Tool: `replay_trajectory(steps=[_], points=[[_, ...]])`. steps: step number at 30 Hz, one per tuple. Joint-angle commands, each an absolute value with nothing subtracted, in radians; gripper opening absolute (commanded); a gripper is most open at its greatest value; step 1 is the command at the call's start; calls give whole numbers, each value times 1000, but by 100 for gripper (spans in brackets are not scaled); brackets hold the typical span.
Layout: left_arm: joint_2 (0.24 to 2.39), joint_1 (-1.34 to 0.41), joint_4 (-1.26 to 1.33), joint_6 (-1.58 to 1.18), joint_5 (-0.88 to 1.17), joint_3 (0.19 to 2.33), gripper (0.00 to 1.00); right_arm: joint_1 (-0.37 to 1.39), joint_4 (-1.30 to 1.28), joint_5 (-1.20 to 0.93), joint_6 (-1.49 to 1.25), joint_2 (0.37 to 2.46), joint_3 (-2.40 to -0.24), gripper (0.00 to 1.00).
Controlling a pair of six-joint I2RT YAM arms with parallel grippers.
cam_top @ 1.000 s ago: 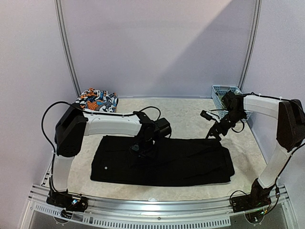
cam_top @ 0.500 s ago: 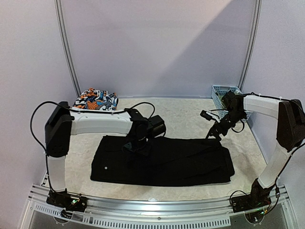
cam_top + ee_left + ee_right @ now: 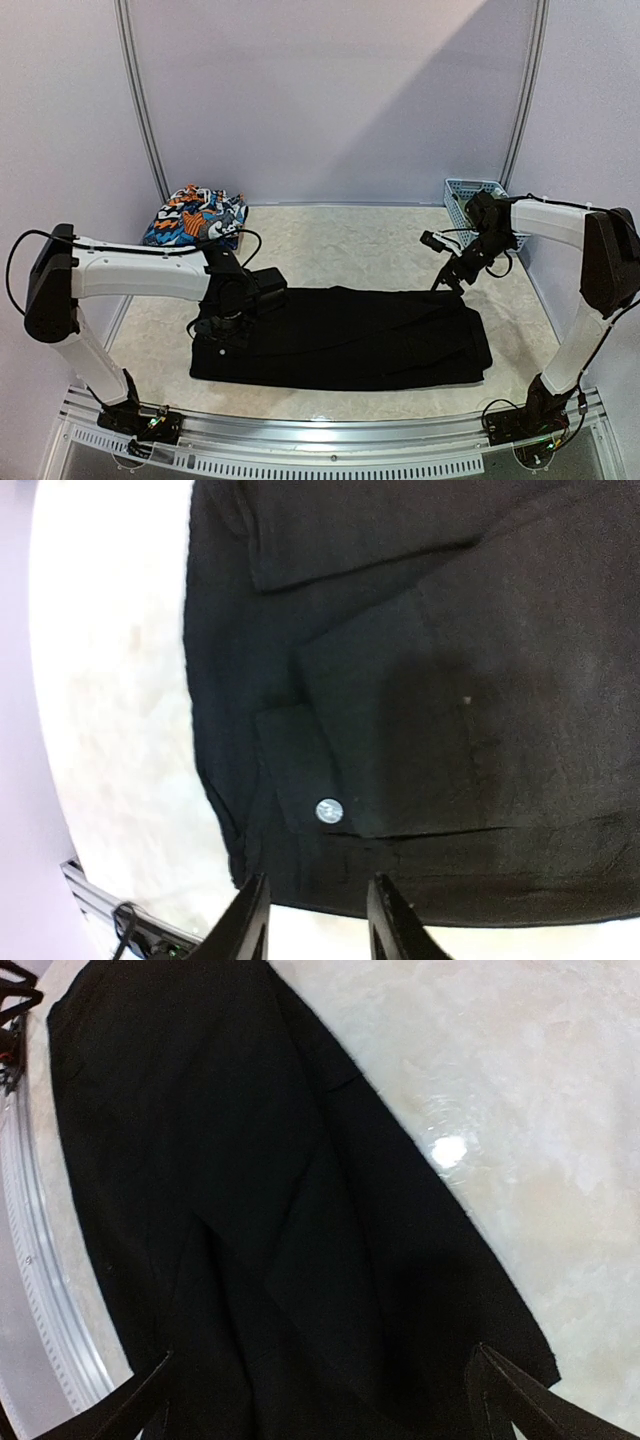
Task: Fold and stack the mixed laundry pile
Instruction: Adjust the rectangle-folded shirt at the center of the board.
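The long black trousers [image 3: 370, 340] lie beneath the slightly parted, empty left gripper [image 3: 315, 920] and the wide-spread, empty right gripper [image 3: 320, 1405].

Pale marbled table [image 3: 380, 250]: black trousers [image 3: 360, 340], print garment [image 3: 195, 215], blue basket [image 3: 462, 190]

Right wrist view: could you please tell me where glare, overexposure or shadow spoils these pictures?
Right wrist: one glare spot on the table; the trousers read nearly flat black. Left wrist: bare table at left blown out white, folds and the button are legible. Top external: a diagonal shadow crosses the back wall.
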State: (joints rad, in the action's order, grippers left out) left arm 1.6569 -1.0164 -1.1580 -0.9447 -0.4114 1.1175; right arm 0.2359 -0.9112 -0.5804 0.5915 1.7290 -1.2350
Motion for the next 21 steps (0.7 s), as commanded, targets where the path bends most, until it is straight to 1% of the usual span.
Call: replay_trajectory(steps=[1, 3, 5, 6, 8, 9, 11, 12, 13, 14, 15, 19, 21], points=[[1630, -1023, -1177, -957, -489, 1213, 39, 239, -749, -448, 525, 1620, -1159, 99], [1663, -1025, -1127, -881, -497, 1277, 41, 239, -635, -415, 488, 1519, -1103, 99], [1709, -1033, -1048, -789, -479, 1336, 41, 237, -570, -447, 428, 1461, -1081, 99], [1737, -1035, -1007, -747, -464, 1380, 41, 236, -592, -493, 396, 1458, -1098, 99], [1788, -1036, -936, -688, -413, 1427, 42, 236, -742, -610, 432, 1526, -1170, 99], [1810, -1035, -896, -666, -388, 1445, 41, 237, -816, -653, 472, 1564, -1208, 96], [1858, -1034, -837, -632, -347, 1481, 41, 239, -899, -699, 536, 1651, -1250, 76], [1880, -1033, -795, -608, -315, 1498, 42, 239, -920, -714, 561, 1680, -1254, 69], [1904, -1030, -761, -590, -290, 1517, 42, 240, -929, -723, 590, 1693, -1254, 63], [1936, -1025, -731, -578, -275, 1541, 41, 240, -938, -724, 610, 1709, -1253, 61], [1960, -1020, -703, -561, -260, 1565, 42, 242, -945, -721, 620, 1721, -1256, 60], [2067, -990, -623, -495, -193, 1680, 42, 246, -972, -665, 662, 1760, -1268, 67], [2106, -968, -577, -483, -149, 1714, 43, 246, -978, -635, 673, 1777, -1269, 68]])
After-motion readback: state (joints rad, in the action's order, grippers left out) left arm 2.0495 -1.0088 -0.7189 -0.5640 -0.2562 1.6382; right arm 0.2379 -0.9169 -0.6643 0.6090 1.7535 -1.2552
